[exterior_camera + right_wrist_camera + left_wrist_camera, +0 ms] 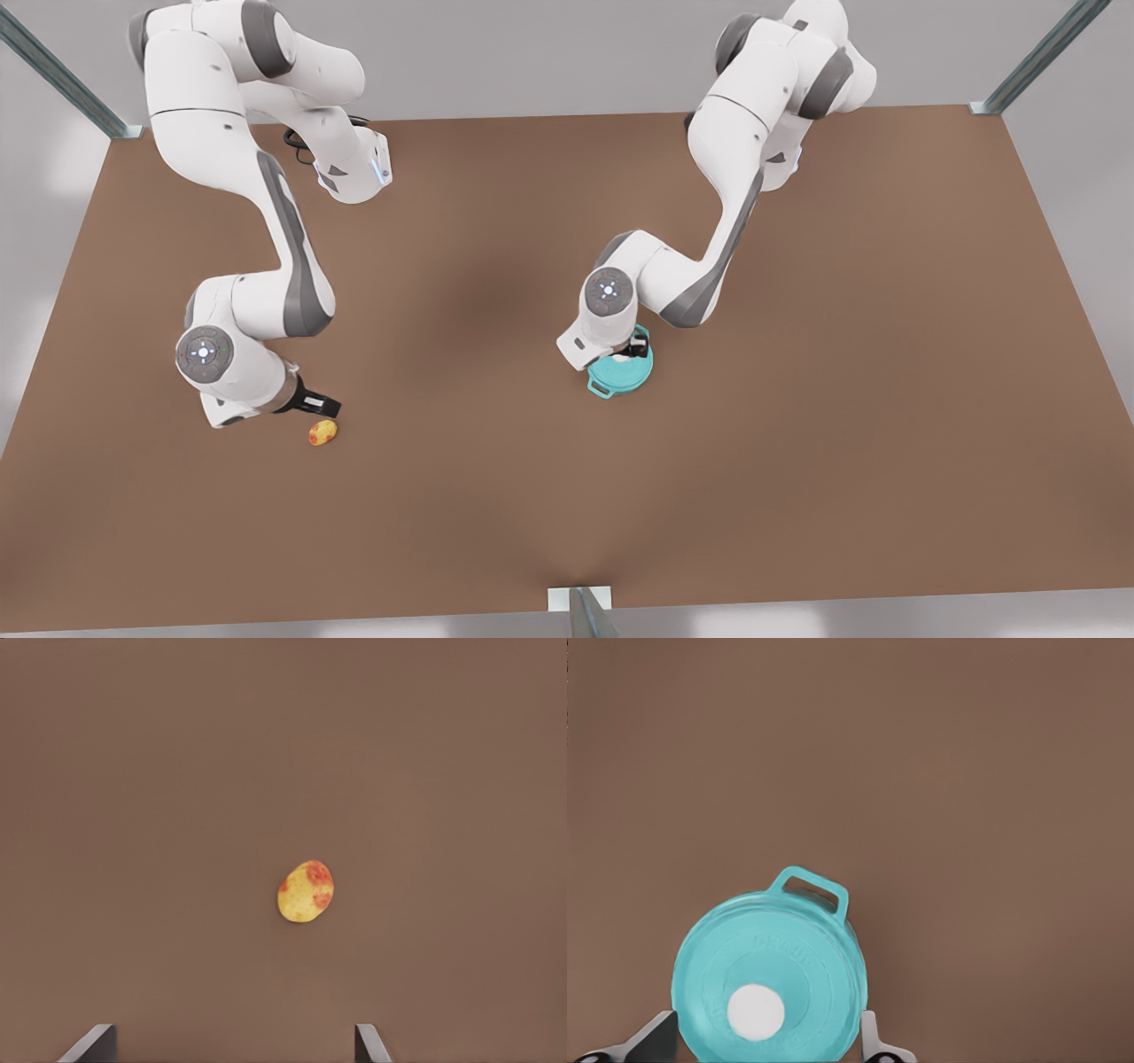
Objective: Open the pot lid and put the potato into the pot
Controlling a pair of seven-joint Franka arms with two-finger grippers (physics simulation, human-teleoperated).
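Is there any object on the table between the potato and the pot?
No. In the front view, bare brown table lies between the potato and the pot.

We see a brown table (797,399) carrying 2 things well apart: a teal pot (611,381), lid on, and a potato (322,432).

We see even, soft overhead light, a matte brown table (797,461) without glare, a faint dark patch at its centre, small dim shadows under the arms, slightly smeared render edges.
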